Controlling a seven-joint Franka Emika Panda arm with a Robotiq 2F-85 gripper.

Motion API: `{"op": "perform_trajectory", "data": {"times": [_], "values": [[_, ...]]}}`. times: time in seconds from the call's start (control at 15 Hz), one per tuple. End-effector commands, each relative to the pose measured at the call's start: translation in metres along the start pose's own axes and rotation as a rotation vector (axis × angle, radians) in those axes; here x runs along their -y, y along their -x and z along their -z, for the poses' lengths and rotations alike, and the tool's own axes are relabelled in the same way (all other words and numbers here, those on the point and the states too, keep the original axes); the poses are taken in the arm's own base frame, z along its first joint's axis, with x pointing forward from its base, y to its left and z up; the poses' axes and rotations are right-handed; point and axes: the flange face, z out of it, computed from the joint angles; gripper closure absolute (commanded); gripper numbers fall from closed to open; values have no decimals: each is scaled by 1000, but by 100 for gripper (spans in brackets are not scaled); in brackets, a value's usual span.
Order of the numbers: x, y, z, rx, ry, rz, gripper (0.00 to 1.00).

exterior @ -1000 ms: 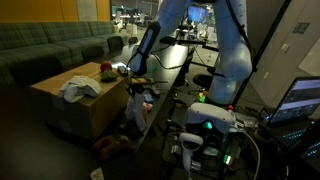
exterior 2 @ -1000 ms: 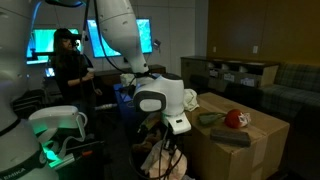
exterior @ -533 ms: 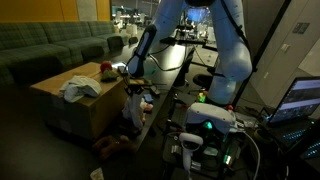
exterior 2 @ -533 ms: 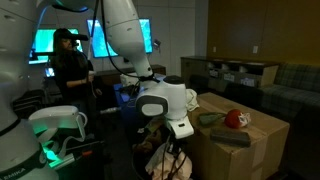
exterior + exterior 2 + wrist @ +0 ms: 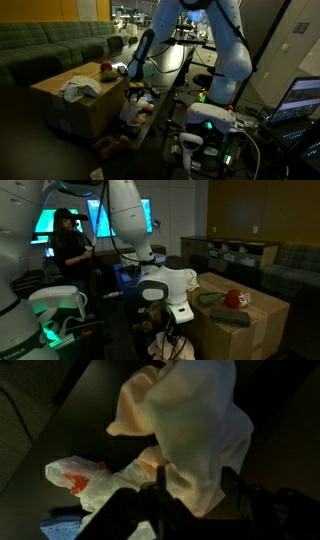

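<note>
1 arm, end effector (image 5: 129,90) low beside the cardboard box (image 5: 60,108), over a heap of cloths (image 5: 136,112) on the dark table. In the wrist view the end effector (image 5: 198,486) shows as 2 dark fingers (image 5: 160,500) at the bottom edge, with a cream cloth (image 5: 190,430) bunched and hanging right in front of and between them. The frame is dark and blurred: there is a gap between the fingers, and they stand loose around the cloth.

Under the cream cloth lies a white plastic bag with orange marks (image 5: 85,480), touching it; a blue item (image 5: 60,526) sits at the lower corner, identity unclear.

On top of the box: a crumpled white cloth (image 5: 78,88) and a red object (image 5: 106,70), well apart from the end effector. The red object (image 5: 235,299) also shows in an exterior view. Green sofa (image 5: 50,45) behind the box, a person (image 5: 72,245) in the background.

Step, as a judgement: handling the cream cloth at the heap, at the grasp or let-go point. The next move calls for a firm hold on 1 layer only, or fully clear fingers, then a straight lift that avoids the box edge and does not drag the white bag along.
</note>
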Motion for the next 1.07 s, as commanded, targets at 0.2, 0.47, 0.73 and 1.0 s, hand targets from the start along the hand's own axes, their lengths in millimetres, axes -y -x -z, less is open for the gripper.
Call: {"op": "perform_trajectory", "data": {"times": [0.2, 0.47, 0.73, 1.0], "values": [[16, 35, 26, 100, -53, 158, 0], [17, 68, 37, 180, -58, 304, 0], [10, 96, 37, 234, -47, 399, 0], [5, 113, 21, 244, -29, 452, 0]]}}
